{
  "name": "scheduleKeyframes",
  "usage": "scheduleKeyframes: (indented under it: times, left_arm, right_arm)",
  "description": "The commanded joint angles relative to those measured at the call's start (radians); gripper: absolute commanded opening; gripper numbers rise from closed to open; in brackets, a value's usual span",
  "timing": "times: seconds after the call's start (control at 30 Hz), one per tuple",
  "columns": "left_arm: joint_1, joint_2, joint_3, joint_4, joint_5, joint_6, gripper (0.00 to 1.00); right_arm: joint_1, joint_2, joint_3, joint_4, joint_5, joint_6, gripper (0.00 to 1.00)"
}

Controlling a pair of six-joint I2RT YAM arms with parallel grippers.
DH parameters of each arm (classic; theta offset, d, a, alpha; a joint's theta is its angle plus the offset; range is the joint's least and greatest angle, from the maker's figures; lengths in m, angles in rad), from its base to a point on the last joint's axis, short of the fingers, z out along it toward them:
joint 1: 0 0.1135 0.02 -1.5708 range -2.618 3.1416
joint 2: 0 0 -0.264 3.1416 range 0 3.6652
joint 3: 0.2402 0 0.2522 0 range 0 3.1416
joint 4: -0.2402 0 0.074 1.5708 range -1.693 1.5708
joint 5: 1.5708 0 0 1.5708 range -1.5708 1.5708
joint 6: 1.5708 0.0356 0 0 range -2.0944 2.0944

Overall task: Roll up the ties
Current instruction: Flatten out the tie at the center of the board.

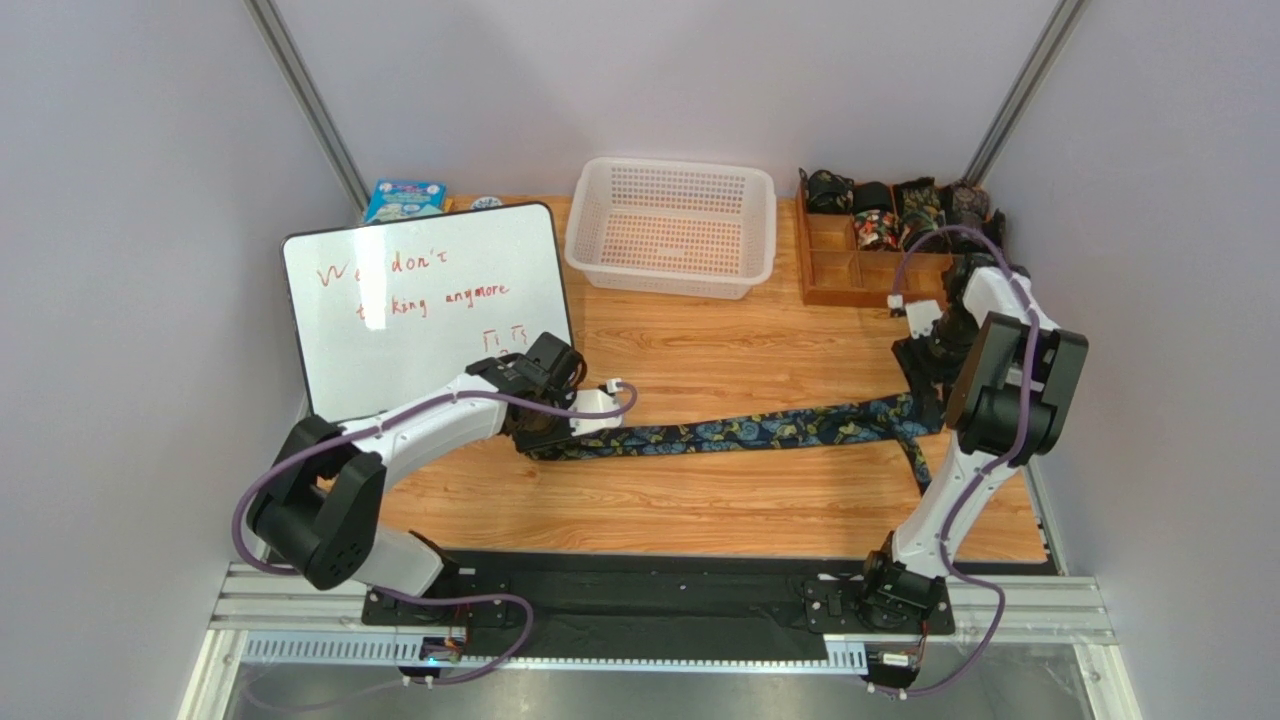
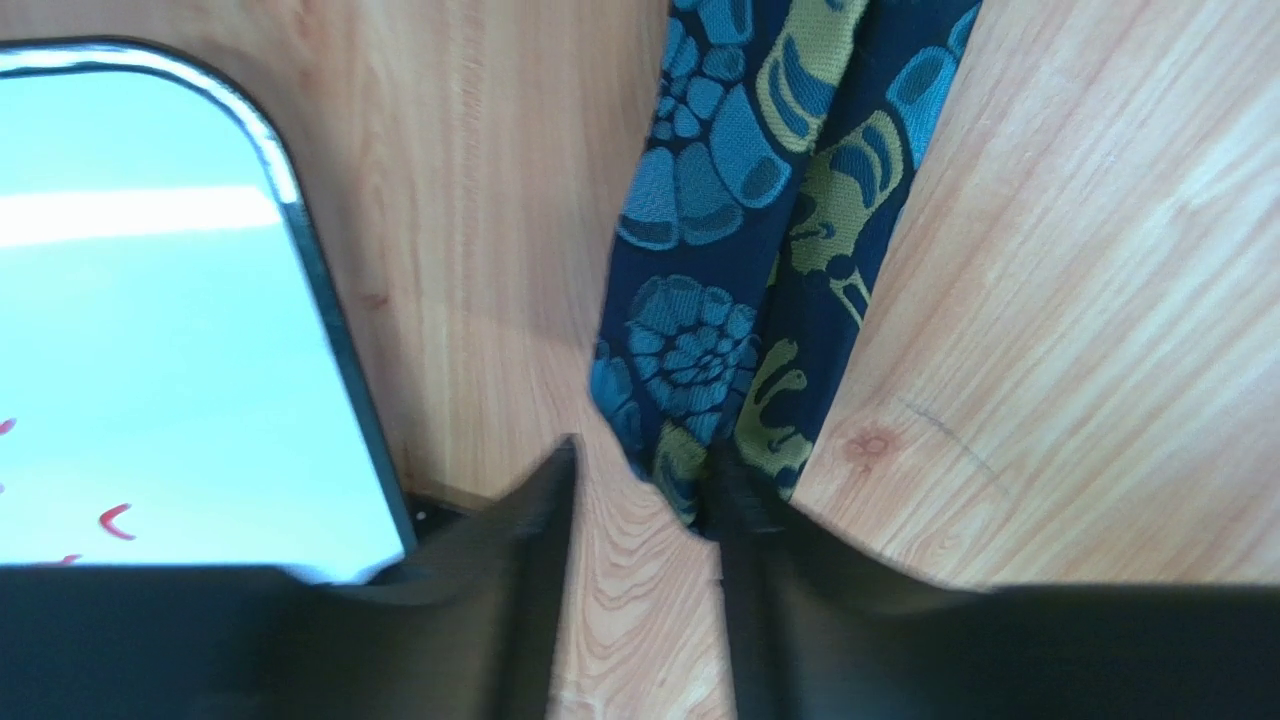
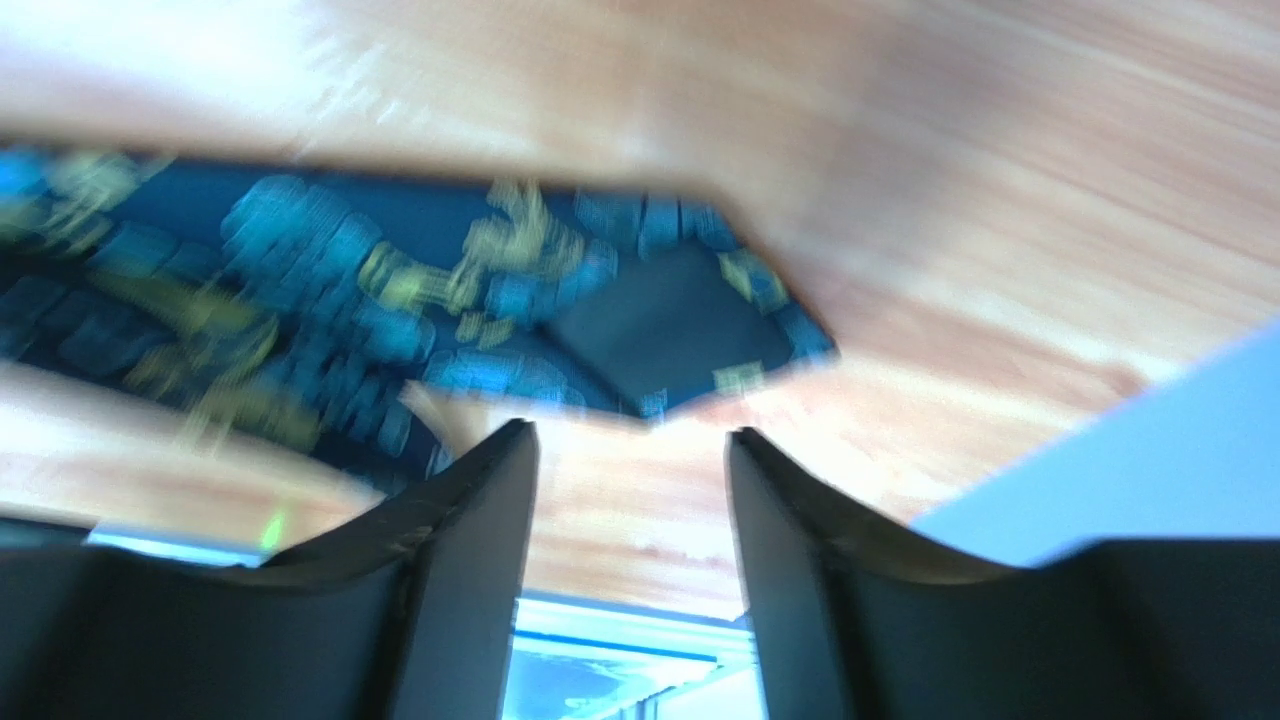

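Note:
A dark tie (image 1: pixel 751 431) with teal-blue and yellowish paisley lies stretched across the wooden table, and its right part folds back toward the near edge. My left gripper (image 1: pixel 553 425) is at the tie's left end. In the left wrist view that gripper (image 2: pixel 646 450) is open, with bare wood in the gap. Its right finger (image 2: pixel 751 525) rests at the edge of the tie (image 2: pixel 751 225). My right gripper (image 1: pixel 920 375) hovers over the right end. In the blurred right wrist view it (image 3: pixel 628 432) is open and empty, just short of the tie's pointed tip (image 3: pixel 676 323).
A whiteboard (image 1: pixel 428 308) with red writing lies just behind the left gripper. A white basket (image 1: pixel 676 225) stands at the back centre. A wooden organiser (image 1: pixel 857 255) at the back right holds several rolled ties (image 1: pixel 887 203). A blue box (image 1: pixel 403 198) sits at the back left.

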Motion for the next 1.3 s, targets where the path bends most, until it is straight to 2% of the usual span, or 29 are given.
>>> scheduleKeyframes:
  times: [0.0, 0.07, 0.23, 0.27, 0.33, 0.4, 0.5, 0.6, 0.67, 0.7, 0.73, 0.8, 0.83, 0.87, 0.9, 1.0, 1.03, 1.07, 1.17, 1.2, 1.27]
  left_arm:
    - [0.005, -0.084, 0.069, -0.033, 0.102, -0.052, 0.53]
    - [0.005, -0.121, 0.079, -0.033, 0.163, -0.058, 0.6]
    - [0.005, -0.109, 0.125, -0.033, 0.228, -0.052, 0.63]
    - [0.005, -0.101, 0.132, -0.035, 0.238, -0.05, 0.64]
    - [0.005, -0.08, 0.146, -0.029, 0.281, -0.05, 0.66]
    - [-0.005, -0.067, 0.149, -0.004, 0.289, -0.046, 0.69]
    - [-0.025, -0.029, 0.149, 0.02, 0.289, -0.008, 0.7]
    - [-0.05, 0.015, 0.14, 0.057, 0.266, 0.017, 0.7]
    - [-0.062, 0.071, 0.143, 0.074, 0.225, 0.029, 0.7]
    - [-0.064, 0.087, 0.148, 0.078, 0.216, 0.032, 0.7]
    - [-0.064, 0.116, 0.149, 0.083, 0.202, 0.036, 0.7]
    - [-0.064, 0.14, 0.155, 0.086, 0.194, 0.04, 0.67]
    - [-0.064, 0.15, 0.155, 0.086, 0.186, 0.045, 0.65]
    - [-0.064, 0.152, 0.151, 0.086, 0.186, 0.048, 0.64]
    - [-0.064, 0.154, 0.146, 0.088, 0.188, 0.054, 0.62]
    - [-0.064, 0.144, 0.126, 0.089, 0.183, 0.059, 0.47]
    - [-0.064, 0.14, 0.123, 0.089, 0.18, 0.059, 0.37]
    - [-0.064, 0.134, 0.115, 0.085, 0.183, 0.059, 0.33]
    - [-0.064, 0.1, 0.099, 0.082, 0.192, 0.056, 0.19]
    - [-0.064, 0.091, 0.095, 0.079, 0.194, 0.056, 0.15]
    - [-0.064, 0.068, 0.088, 0.065, 0.186, 0.052, 0.06]
  right_arm:
    - [-0.036, -0.152, 0.126, -0.203, -0.161, -0.106, 0.66]
    - [-0.039, -0.183, 0.102, -0.24, -0.216, -0.135, 0.68]
    - [-0.002, -0.249, -0.01, -0.293, -0.281, -0.166, 0.72]
    - [0.007, -0.255, -0.038, -0.279, -0.275, -0.158, 0.76]
    - [0.047, -0.269, -0.116, -0.203, -0.223, -0.128, 0.77]
    - [0.082, -0.263, -0.179, -0.094, -0.145, -0.106, 0.77]
    - [0.111, -0.208, -0.191, -0.017, -0.074, -0.083, 0.75]
    - [0.123, -0.151, -0.165, -0.015, -0.029, -0.079, 0.67]
    - [0.126, -0.14, -0.145, -0.015, 0.009, -0.094, 0.54]
    - [0.13, -0.132, -0.138, -0.021, 0.032, -0.111, 0.44]
    - [0.13, -0.129, -0.127, -0.03, 0.037, -0.123, 0.27]
    - [0.13, -0.123, -0.084, -0.069, 0.046, -0.154, 0.15]
    - [0.13, -0.123, -0.07, -0.086, 0.046, -0.164, 0.05]
    - [0.13, -0.123, -0.038, -0.113, 0.047, -0.174, 0.01]
    - [0.13, -0.123, -0.024, -0.128, 0.049, -0.199, 0.0]
    - [0.134, -0.112, 0.034, -0.167, 0.055, -0.236, 0.0]
    - [0.136, -0.106, 0.051, -0.181, 0.057, -0.264, 0.0]
    - [0.139, -0.085, 0.08, -0.207, 0.058, -0.272, 0.0]
    - [0.162, -0.034, 0.114, -0.241, 0.069, -0.302, 0.06]
    - [0.177, -0.025, 0.126, -0.244, 0.074, -0.307, 0.17]
    - [0.189, 0.004, 0.141, -0.263, 0.069, -0.318, 0.29]
